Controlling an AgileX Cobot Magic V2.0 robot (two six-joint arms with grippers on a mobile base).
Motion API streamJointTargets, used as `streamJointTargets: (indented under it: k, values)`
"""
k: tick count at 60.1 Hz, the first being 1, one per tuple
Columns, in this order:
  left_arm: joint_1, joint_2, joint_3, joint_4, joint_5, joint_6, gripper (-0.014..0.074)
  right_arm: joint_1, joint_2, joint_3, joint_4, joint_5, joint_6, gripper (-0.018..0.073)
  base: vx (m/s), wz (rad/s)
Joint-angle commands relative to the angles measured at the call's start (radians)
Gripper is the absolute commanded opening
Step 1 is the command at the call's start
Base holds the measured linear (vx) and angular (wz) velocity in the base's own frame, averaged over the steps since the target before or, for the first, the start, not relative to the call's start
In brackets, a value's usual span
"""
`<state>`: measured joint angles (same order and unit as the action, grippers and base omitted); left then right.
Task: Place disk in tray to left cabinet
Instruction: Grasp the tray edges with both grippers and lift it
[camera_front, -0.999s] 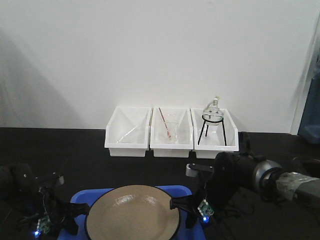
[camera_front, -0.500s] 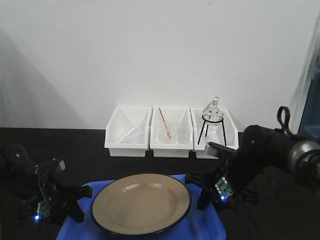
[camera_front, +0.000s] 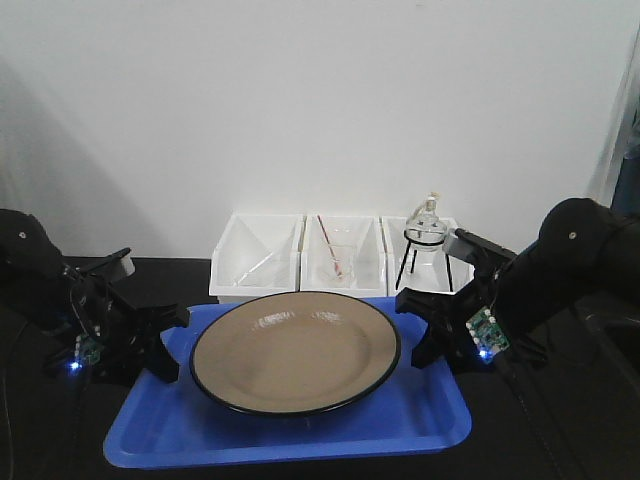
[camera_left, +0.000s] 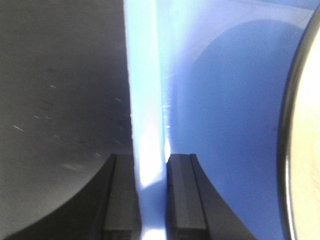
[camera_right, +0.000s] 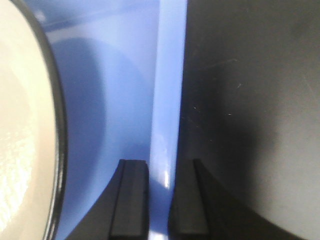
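My left gripper (camera_left: 148, 162) is pinched on the left rim of the tray (camera_front: 300, 440), one pad inside the wall and one outside, and my right gripper (camera_right: 161, 167) is clamped the same way on the right rim. Both bites are only on the thin raised edge, nothing beneath the floor. The disk (camera_front: 295, 350) lies flat in the middle of the tray, loose, its black rim close to both short walls. From the front view I judge the tray is held between the arms, clear of the black table (camera_front: 560, 440), though I cannot see the gap under it. The worry is that glossy plate: any tilt and it will slide to the low side and shift the load. If one arm leads the other, the tray will twist and the rim may creep out of the pads. The white bins (camera_front: 257, 258) and the flask (camera_front: 427, 222) stand just behind the far edge, so a forward drift would knock them. The left cabinet is not in view, so I cannot judge shelf clearance yet.
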<state>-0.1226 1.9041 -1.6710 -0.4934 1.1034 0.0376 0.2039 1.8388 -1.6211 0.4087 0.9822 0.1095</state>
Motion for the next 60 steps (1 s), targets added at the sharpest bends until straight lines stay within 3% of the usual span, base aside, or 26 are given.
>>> streamJointTargets:
  k: [1, 27, 60]
  values:
    - [-0.024, -0.083, -0.062, -0.201, 0.024, -0.018, -0.0001, 0.015, -0.079, -0.033, 0.169, -0.038, -0.002, -0.0002, 0.00, 0.00]
    - [-0.024, -0.155, -0.088, -0.200, 0.054, -0.109, -0.0001, 0.015, -0.101, -0.033, 0.240, -0.020, -0.003, -0.0002, 0.00, 0.00]
    - [-0.024, -0.214, -0.087, -0.199, 0.068, -0.111, -0.0001, 0.015, -0.141, -0.033, 0.320, -0.010, -0.040, -0.0002, 0.00, 0.00]
